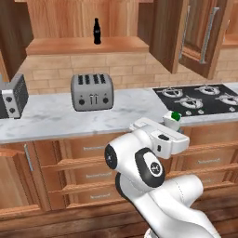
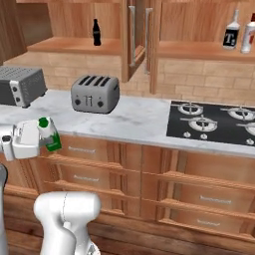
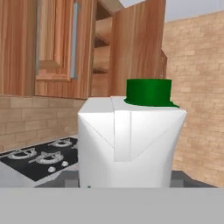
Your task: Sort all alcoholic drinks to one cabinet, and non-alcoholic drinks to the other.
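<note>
1. The tool (image 2: 44, 138) is clamped on the green-and-white carton (image 2: 49, 133), held in the air just in front of the worktop (image 2: 134, 119) edge.
2. Beyond it, a toaster (image 2: 94, 93) sits on grey marble, with the hob (image 2: 214, 122) off to one side.
3. Up above, the cabinets (image 2: 137, 37) stand open: the black cola bottle (image 2: 96, 32) is on one shelf, the "T" bottle (image 2: 230, 34) and the red-capped white bottle (image 2: 248, 35) on the other.
</note>
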